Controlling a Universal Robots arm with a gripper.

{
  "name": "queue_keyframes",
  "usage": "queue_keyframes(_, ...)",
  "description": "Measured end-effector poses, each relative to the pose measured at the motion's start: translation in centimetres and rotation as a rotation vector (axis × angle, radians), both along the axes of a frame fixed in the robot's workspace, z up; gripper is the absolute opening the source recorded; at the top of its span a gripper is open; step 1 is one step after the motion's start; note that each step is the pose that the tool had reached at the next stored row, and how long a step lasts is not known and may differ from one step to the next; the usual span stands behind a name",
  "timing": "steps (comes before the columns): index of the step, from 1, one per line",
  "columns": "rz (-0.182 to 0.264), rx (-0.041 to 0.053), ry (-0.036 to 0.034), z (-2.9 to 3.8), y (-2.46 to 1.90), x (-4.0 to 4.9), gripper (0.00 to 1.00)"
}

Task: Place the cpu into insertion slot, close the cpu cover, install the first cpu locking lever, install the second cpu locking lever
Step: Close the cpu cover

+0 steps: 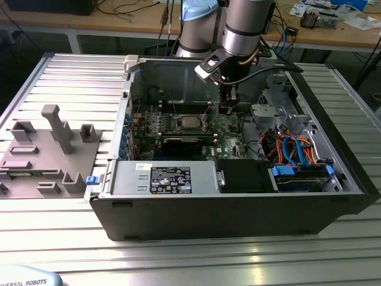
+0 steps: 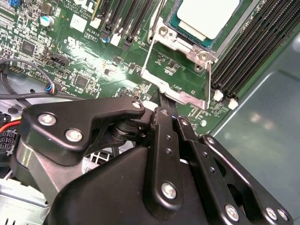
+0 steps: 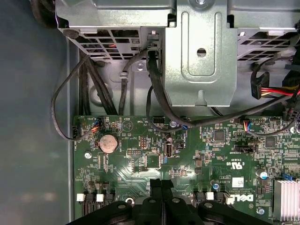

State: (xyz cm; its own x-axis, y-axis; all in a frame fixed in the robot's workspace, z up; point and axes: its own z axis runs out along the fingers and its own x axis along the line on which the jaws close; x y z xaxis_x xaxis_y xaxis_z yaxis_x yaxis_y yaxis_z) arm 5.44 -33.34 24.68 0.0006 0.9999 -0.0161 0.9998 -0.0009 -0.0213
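Note:
The cpu (image 2: 206, 16), a silver-topped square chip, lies in the insertion slot (image 2: 183, 43) on the green motherboard (image 2: 79, 51); in the exterior view the cpu (image 1: 189, 123) sits mid-board. The cpu cover (image 2: 173, 89), a silvery frame with a square window, is swung open off the slot toward my gripper. A thin lever rod (image 2: 156, 21) stands beside the slot. My gripper (image 2: 161, 101) is shut with nothing between its fingers, its tips just at the cover's free edge. In the exterior view my gripper (image 1: 228, 107) hangs to the right of the slot. Its black fingers (image 3: 157, 187) are pressed together above the board.
The open computer case (image 1: 238, 220) walls the board in on all sides. A power supply (image 1: 169, 179) and a drive bay with blue cables (image 1: 297, 158) fill the near side. Black memory slots (image 2: 248, 51) flank the slot. A grey fixture (image 1: 53, 149) lies at the exterior view's left.

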Motion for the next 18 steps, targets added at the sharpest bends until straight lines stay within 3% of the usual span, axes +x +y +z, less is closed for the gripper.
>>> queue_keyframes(18, 0.000, -0.0001, 0.0000, -0.08, 0.00, -0.68, 0.11)
